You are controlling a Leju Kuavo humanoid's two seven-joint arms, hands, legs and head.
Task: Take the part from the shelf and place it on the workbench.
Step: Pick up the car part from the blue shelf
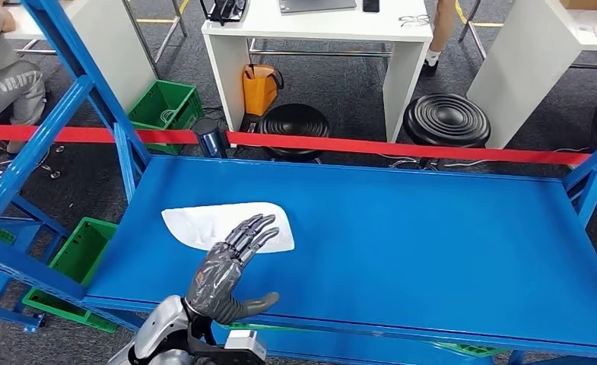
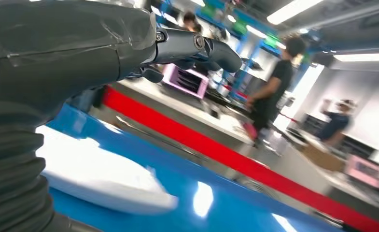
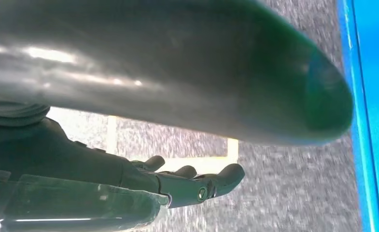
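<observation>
Left hand: my left hand (image 1: 230, 270) reaches over the near edge of the blue shelf (image 1: 432, 243), fingers (image 1: 251, 232) stretched flat and spread wide, thumb out to the side, holding nothing.
Part: the white part (image 1: 204, 222) lies flat on the shelf under and just beyond my fingertips; whether they touch it I cannot tell. The left wrist view shows it as a pale slab (image 2: 95, 174) beside my hand (image 2: 129, 48).
Right hand: my right hand (image 3: 177, 183) hangs over grey carpet beside the shelf's blue edge (image 3: 371, 121), fingers loosely extended, gripping nothing.
Beyond the hand: a red tape (image 1: 401, 147) runs across past the shelf's far edge, with two black stools (image 1: 446, 119) and a white desk (image 1: 318, 46) behind it.
</observation>
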